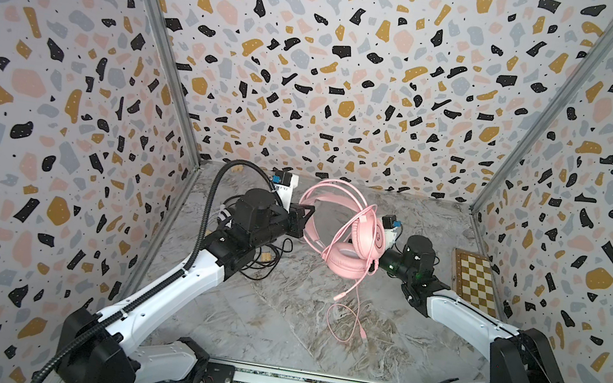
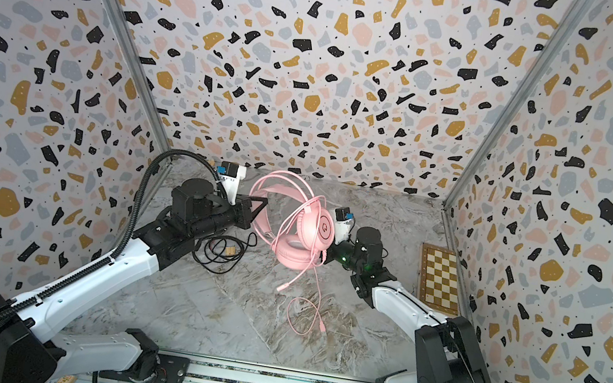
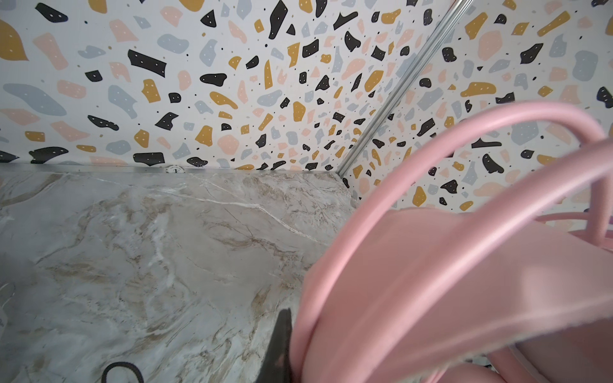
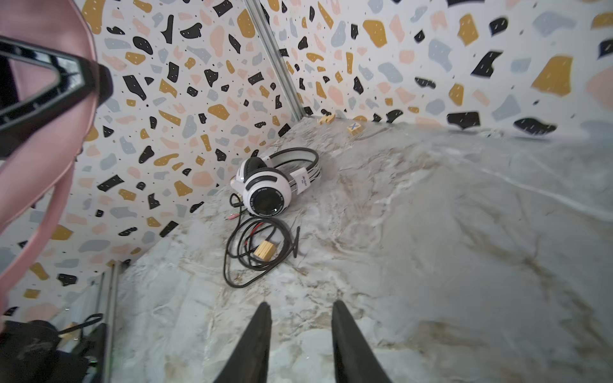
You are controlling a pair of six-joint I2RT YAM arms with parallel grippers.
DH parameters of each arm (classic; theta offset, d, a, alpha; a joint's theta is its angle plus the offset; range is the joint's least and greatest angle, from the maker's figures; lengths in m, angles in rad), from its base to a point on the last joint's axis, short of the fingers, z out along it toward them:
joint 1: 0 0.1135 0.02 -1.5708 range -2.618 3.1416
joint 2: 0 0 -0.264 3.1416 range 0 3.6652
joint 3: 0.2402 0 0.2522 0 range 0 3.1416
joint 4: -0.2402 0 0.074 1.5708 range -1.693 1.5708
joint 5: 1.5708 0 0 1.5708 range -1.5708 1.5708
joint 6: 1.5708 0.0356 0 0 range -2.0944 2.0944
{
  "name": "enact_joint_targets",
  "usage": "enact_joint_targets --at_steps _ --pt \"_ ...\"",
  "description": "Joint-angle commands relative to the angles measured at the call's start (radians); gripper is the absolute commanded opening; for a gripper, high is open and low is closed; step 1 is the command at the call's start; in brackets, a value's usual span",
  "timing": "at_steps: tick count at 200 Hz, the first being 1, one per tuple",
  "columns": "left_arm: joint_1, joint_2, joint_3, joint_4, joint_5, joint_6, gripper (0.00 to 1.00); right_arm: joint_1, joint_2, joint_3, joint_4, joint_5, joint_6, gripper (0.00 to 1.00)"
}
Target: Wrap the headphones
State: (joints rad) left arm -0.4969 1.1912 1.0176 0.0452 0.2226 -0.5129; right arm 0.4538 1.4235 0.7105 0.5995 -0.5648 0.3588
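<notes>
The pink headset (image 1: 369, 232) hangs well apart from the chessboard (image 1: 475, 280), with the right arm (image 1: 418, 257) between the two. The left gripper (image 1: 309, 212) has its jaws clamped on the headband (image 3: 431, 265), on the side of the headset away from the chessboard. Whether the lower ear cup touches the counter (image 1: 274, 322) I cannot tell. Loops of the pink cable (image 1: 349, 313) run around the cups, and its tail curls loose on the counter, farther from the chessboard than the right arm. The left wrist view shows only the band, close up, with one dark finger (image 3: 281, 341) against it. Both top views show the whole headset, but there the pink cup hides most of the right gripper's jaws. The right wrist view alone shows its jaws apart, with only bare counter between them. That view also shows the white headset (image 4: 275, 185) lying by the wall opposite the chessboard. Its black cable (image 4: 252, 262) is coiled beside it, with a wooden block (image 4: 265, 250) inside the coil. In both top views the left arm (image 2: 201, 208) covers most or all of the white headset, and the cable and the block show beside that arm.
</notes>
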Motion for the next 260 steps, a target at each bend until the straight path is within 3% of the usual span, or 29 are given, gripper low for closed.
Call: enact_joint_targets --at_steps 1,37,82,129,260 --pt "0.012 -0.012 0.039 0.15 0.065 -0.104 0.0 0.005 0.003 -0.025 0.097 -0.026 0.049 0.25" --pt "0.015 -0.006 0.04 0.245 0.125 -0.202 0.0 0.012 0.069 -0.049 0.181 -0.081 0.101 0.28" --pt "0.038 -0.007 0.074 0.262 0.103 -0.266 0.0 0.049 0.124 -0.079 0.24 -0.083 0.12 0.35" --pt "0.065 -0.008 0.14 0.278 0.082 -0.291 0.0 0.055 0.173 -0.124 0.289 -0.086 0.129 0.36" --pt "0.205 0.017 0.199 0.259 -0.009 -0.322 0.0 0.058 0.055 -0.236 0.251 -0.078 0.098 0.34"
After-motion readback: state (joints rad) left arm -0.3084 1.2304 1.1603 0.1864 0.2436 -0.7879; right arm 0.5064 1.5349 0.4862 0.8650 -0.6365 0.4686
